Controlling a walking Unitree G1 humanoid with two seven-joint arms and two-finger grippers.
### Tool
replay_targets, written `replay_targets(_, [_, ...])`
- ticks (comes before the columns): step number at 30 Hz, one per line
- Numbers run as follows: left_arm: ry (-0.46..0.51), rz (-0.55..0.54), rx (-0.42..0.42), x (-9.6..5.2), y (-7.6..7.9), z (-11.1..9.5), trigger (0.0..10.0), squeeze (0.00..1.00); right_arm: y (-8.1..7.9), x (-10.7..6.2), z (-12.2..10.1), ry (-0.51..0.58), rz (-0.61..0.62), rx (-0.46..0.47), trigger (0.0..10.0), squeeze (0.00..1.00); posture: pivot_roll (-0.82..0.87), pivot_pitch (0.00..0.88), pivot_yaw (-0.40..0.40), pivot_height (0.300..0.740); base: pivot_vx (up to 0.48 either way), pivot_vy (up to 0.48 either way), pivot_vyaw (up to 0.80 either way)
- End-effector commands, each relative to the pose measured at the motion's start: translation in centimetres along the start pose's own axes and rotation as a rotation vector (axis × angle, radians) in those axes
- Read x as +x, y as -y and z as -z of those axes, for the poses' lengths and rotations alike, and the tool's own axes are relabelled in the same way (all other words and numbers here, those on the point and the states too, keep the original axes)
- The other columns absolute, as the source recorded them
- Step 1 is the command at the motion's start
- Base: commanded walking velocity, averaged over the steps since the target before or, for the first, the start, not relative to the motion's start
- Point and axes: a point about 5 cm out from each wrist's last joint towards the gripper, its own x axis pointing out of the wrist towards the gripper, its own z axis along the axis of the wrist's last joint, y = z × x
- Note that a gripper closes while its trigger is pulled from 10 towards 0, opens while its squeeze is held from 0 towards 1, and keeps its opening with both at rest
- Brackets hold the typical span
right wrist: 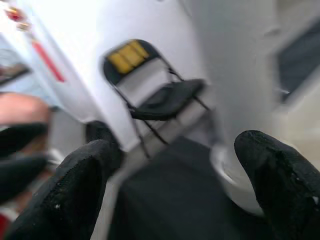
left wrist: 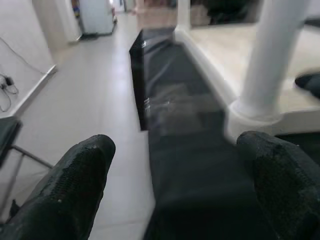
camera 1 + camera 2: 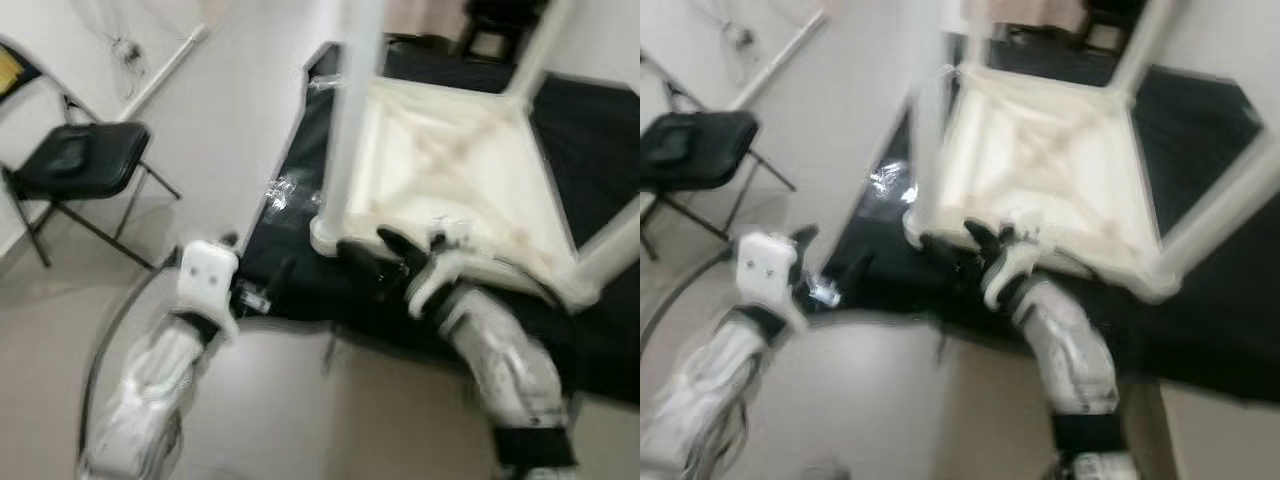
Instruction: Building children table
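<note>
The white children's table (image 3: 455, 165) lay upside down on a black sheet (image 3: 600, 170) spread over a raised work table, its cream underside facing up and its round white legs standing upward. My right gripper (image 3: 385, 250) reached in at the near corner of the frame, just beside the base of the closest leg (image 3: 345, 150); its jaws stood spread, with nothing pinched between them, and in the right wrist view that leg's rounded foot (image 1: 235, 175) sat between the two black fingers (image 1: 75, 195), nearer one of them. Whether a finger touched the frame I could not tell, for the head views were blurred. My left gripper (image 2: 175, 190) hung lower over the sheet's near edge, well apart from the leg, its jaws also spread wide and empty; through them I saw the sheet running away along the table's rim (image 2: 210, 70). A black folding chair (image 3: 85, 165) stood on the floor to my left, near the wall. Crumpled clear plastic (image 3: 285, 190) lay on the sheet beside the leg.
</note>
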Motion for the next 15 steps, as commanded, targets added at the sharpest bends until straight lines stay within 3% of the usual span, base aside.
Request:
replay_targets(1, [-0.004, 0.054, -0.018, 0.0, 1.1, 0.1, 10.0, 0.0, 1.0, -1.1, 0.3, -0.017, 0.057, -0.009, 10.0, 0.0, 0.09, 0.241, -0.079, 0.74, 0.0, 0.0, 0.0])
replay_targets(11, [-0.011, 0.074, 0.001, -0.2, 1.4, 0.4, 10.0, 0.0, 0.8, -1.3, 1.4, -0.027, 0.135, 0.017, 10.0, 0.0, 0.09, 0.242, -0.08, 0.74, 0.0, 0.0, 0.0])
replay_targets(15, [-0.017, 0.079, 0.019, -0.3, 1.6, 0.6, 10.0, 0.0, 0.4, -1.3, 1.7, -0.028, 0.125, 0.04, 10.0, 0.0, 0.09, 0.242, -0.08, 0.74, 0.0, 0.0, -0.8])
